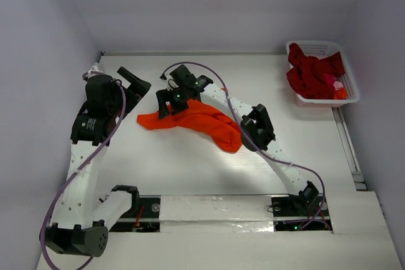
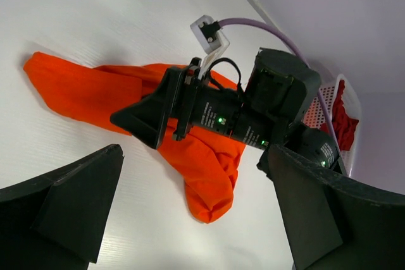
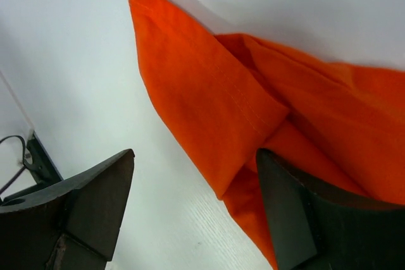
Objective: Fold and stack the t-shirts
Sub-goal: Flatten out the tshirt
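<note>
finds the orange-red t-shirt (image 1: 202, 123) crumpled in a long strip across the middle of the white table (image 1: 190, 169), with the right gripper (image 3: 195, 156) low over its left part, jaws spread wide and clamped on nothing, one finger (image 3: 304, 219) at a folded edge of the cloth and the other over bare tabletop. shows the left gripper (image 2: 193, 154) released too, jaws fully apart, hanging over the table's far left, clear of the shirt. leaves the dark crimson t-shirts (image 1: 310, 71), with bits of pink, heaped in the white lattice basket (image 1: 326, 101) at the far right corner.
</note>
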### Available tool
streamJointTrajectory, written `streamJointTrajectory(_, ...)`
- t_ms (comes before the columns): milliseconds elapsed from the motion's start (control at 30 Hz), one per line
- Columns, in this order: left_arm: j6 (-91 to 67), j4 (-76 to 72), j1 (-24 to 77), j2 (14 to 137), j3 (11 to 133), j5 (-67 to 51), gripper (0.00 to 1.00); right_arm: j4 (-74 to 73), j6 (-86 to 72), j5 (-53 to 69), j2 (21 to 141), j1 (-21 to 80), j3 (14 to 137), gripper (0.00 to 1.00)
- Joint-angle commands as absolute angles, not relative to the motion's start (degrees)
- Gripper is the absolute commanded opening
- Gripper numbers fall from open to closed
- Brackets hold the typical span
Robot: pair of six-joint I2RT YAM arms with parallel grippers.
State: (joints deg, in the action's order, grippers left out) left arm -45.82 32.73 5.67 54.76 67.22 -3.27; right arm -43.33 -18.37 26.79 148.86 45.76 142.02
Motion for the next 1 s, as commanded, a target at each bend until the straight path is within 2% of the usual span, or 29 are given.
streamJointTrajectory(0, -46.05, 31.03, 5.98, 53.26, 66.18, -4.48, 0.99, -36.92, -19.51, 28.74, 147.22, 45.44, 143.44, 0.84)
streamJointTrajectory(200, -45.79, 31.20, 5.98, 53.35, 66.62, -4.48, 0.99, -36.65, -21.09, 29.53, 149.32, 45.44, 145.20, 0.86)
streamJointTrajectory(567, -45.79, 31.46, 6.50, 52.56, 65.92, -4.66, 0.99, -34.28, -21.80, 29.62, 151.61, 45.44, 143.88, 0.83)
streamJointTrajectory(767, -45.53, 31.99, 6.50, 52.73, 66.97, -4.13, 0.99, -33.75, -22.15, 29.45, 151.70, 45.44, 143.26, 0.74)
streamJointTrajectory(833, -45.44, 32.08, 6.50, 52.82, 67.23, -4.04, 0.99, -33.75, -22.15, 29.09, 151.79, 45.44, 143.09, 0.65)
streamJointTrajectory(867, -45.44, 32.08, 6.50, 53.00, 67.32, -4.04, 0.99, -33.75, -22.15, 28.57, 151.70, 45.44, 143.09, 0.57)
streamJointTrajectory(967, -45.44, 31.82, 6.50, 53.17, 67.24, -4.48, 0.99, -33.75, -21.97, 28.39, 151.61, 45.44, 143.09, 0.55)
